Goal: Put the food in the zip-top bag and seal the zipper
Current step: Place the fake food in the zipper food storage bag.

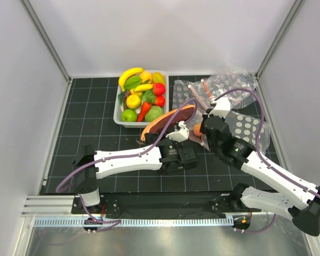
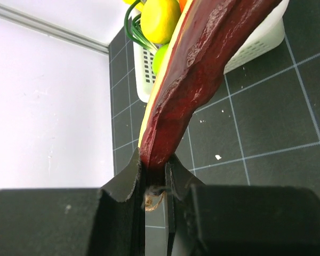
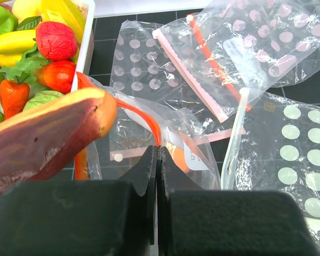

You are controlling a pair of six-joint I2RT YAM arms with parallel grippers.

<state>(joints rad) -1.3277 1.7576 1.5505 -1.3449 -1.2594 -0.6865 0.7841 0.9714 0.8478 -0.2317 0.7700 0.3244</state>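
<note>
Two grippers meet mid-frame: the left gripper [image 2: 154, 172] clamps the brown-purple oblong [image 2: 202, 69] by its near end, and the right gripper [image 3: 157, 160] is pinched tight on the zip-top bag [image 3: 129, 130] beside its zipper [image 3: 149, 120]. The oblong's tip lies beside the bag's mouth. Upper centre, other food [image 1: 133, 101] fills the white tub [image 1: 119, 118].

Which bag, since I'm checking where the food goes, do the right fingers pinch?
The orange-red-zippered bag beside the white tub; the other bags lie apart, none between the fingers.

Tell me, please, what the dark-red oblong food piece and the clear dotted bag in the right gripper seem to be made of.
Dark-red oblong food piece: probably moulded plastic, painted semi-gloss; soft sheen, pale scuffs. Clear dotted bag in the right gripper: thin plastic film, glossy; crinkles and glints.
</note>
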